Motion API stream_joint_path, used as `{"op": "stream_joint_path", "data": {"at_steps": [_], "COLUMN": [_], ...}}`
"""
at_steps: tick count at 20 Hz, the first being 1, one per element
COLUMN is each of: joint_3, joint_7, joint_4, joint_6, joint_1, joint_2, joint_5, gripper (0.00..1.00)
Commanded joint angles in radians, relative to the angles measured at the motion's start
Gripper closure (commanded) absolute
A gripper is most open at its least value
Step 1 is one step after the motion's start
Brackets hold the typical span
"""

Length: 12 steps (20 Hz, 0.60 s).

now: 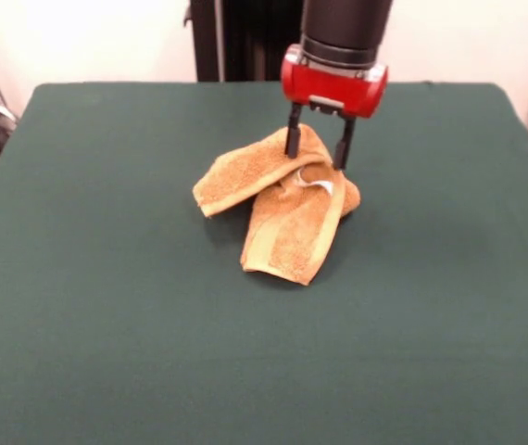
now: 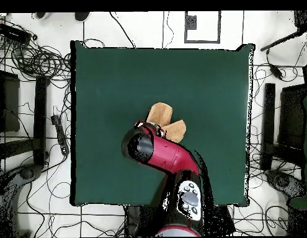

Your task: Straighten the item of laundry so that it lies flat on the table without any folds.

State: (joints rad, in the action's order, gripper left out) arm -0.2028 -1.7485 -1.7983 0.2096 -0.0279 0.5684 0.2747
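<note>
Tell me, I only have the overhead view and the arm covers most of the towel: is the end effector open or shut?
Observer: Open. In the front view the end effector has its two fingers apart, tips down at a raised fold of the towel.
Operator: Is the towel flat?
Observer: No. It lies bunched in two folded lobes on the green table.
Operator: Any tag showing?
Observer: Yes, a small white tag sits on the towel just below the fingers.
</note>
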Motion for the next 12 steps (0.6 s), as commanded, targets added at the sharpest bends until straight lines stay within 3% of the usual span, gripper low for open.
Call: {"op": "stream_joint_path", "data": {"at_steps": [1,12], "joint_3": [0.01,-0.023], "joint_7": [-0.277,-0.227], "joint_4": [-0.082,-0.013], "joint_6": [0.0,0.019], "joint_1": [-0.046,-0.038], "joint_2": [-0.023,-0.06], "joint_5": [0.052,0.034], "gripper": [0.0,0.0]}}
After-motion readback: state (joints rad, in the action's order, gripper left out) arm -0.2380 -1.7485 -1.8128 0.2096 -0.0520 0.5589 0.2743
